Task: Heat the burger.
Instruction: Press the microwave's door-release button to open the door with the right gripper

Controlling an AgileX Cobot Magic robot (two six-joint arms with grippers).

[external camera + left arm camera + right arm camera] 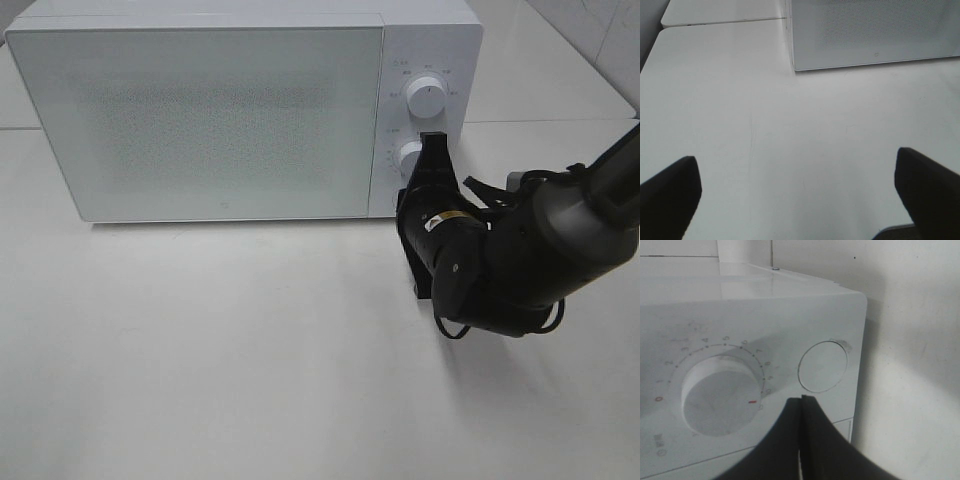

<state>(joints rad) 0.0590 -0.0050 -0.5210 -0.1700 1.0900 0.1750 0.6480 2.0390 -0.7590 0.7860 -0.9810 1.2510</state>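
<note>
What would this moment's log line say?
microwave door shut | burger unseen | right gripper shut by lower dial | left gripper open, empty

My black right gripper [801, 401] faces the white microwave [430, 40]; its door [200, 115] is speckled grey, its dial [720, 397] marked red.

- The high camera looks down from the near side at the counter [200, 350] and the whole microwave [200, 110], far back.
- The left wrist camera sits low over the counter, facing the microwave's left front corner.
- The right wrist camera peeks past the right hand [801, 399], very close to a dial [720, 395] the high view also shows.
</note>
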